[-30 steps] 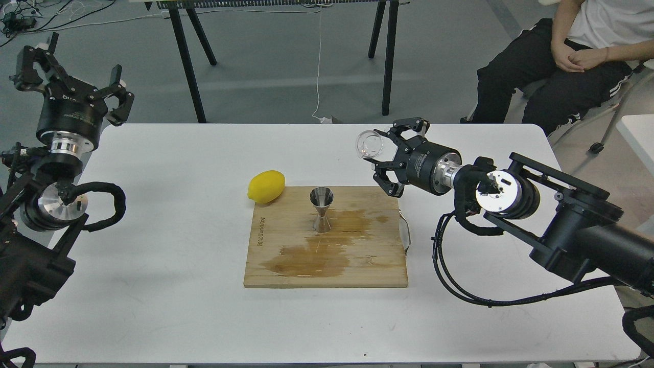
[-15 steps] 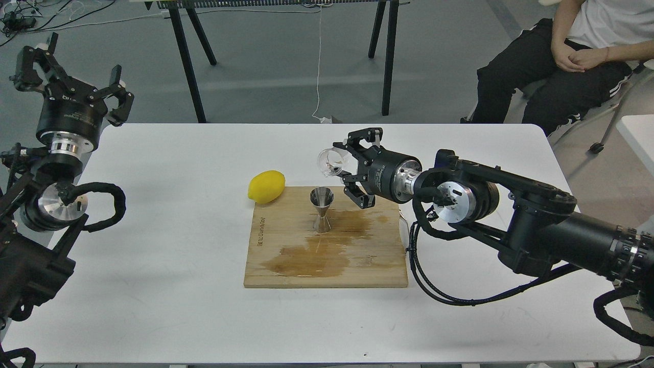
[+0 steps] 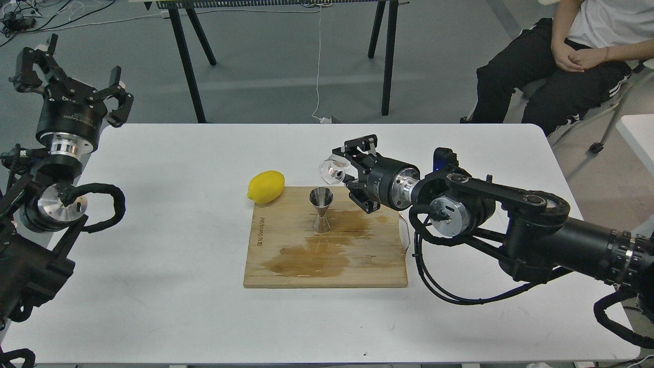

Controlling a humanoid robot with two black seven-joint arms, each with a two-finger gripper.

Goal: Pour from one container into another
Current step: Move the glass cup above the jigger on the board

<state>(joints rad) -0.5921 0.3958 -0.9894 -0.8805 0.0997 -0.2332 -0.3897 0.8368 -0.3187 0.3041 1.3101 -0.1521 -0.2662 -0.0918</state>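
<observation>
My right gripper [image 3: 347, 171], clamped on the small clear glass cup [image 3: 332, 171], has edged lower toward the shiny steel hourglass jigger [image 3: 322, 209], open tabletop beyond.

Robotics lab: white test table [image 3: 168, 214] centre frame, loose floor cables [image 3: 30, 15] upper left, seated observer [image 3: 567, 56] upper right.

A seated person [image 3: 572, 56] beyond the table's far right corner is cut off at the top and right edges, head out of view. The right claw [image 3: 352, 171] hides part of the clear glass cup [image 3: 332, 171], whose contents are too small to tell. The table [image 3: 153, 306] shows its near edge just above the bottom border.
</observation>
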